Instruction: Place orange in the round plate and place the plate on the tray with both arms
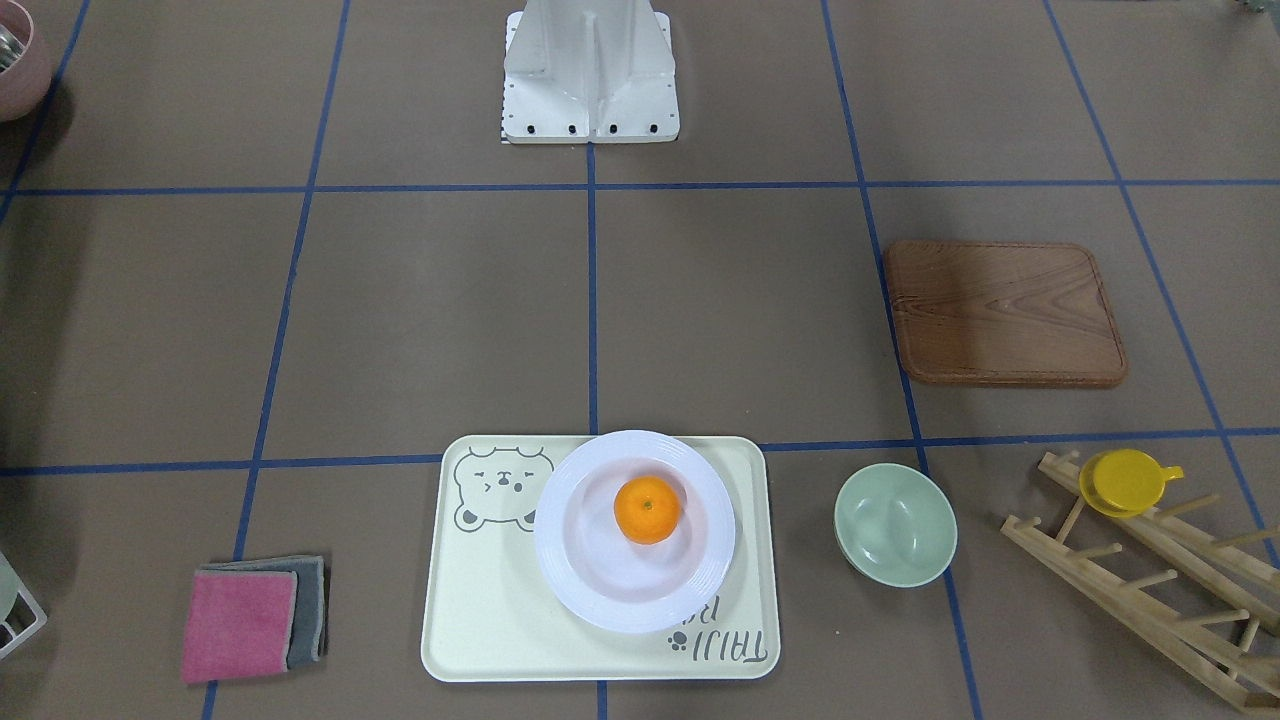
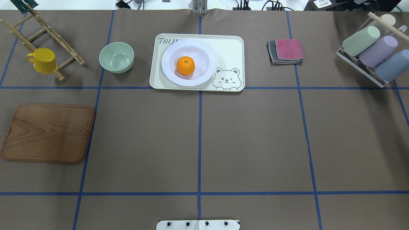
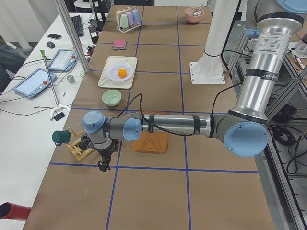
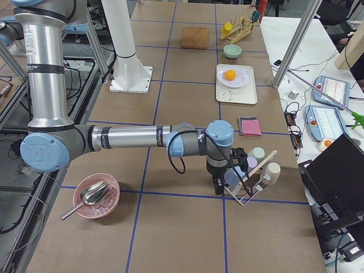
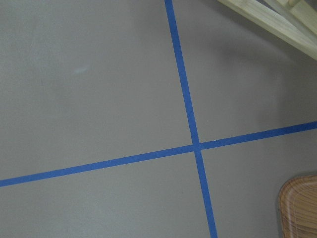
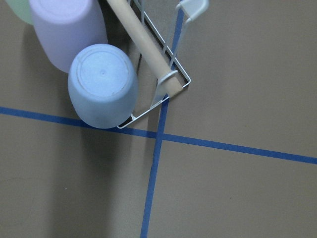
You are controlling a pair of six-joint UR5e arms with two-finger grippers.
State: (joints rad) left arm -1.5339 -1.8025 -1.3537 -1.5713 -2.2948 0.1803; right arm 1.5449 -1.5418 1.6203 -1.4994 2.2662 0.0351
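Sitting in the well of the round plate, the orange rests with its stem dimple up. The plate lies flat on the tray, covering part of the lettering and the edge of the bear drawing. The tray lies on the far side of the surface from the robot's base, across the middle blue tape line.

Both arms are well apart from it. The left end effector hangs well above the surface at the robot's left end, close to the wooden peg rack and near the brown wooden board. The right end effector hangs just beside the white wire rack of pastel cups at the opposite end. Both show only in the side views, and their fingers are spread wide.

In the overhead view a pale-green bowl stands just left of the tray, and a yellow cup hangs on the peg rack further left. Folded pink and grey cloths lie to the tray's right.
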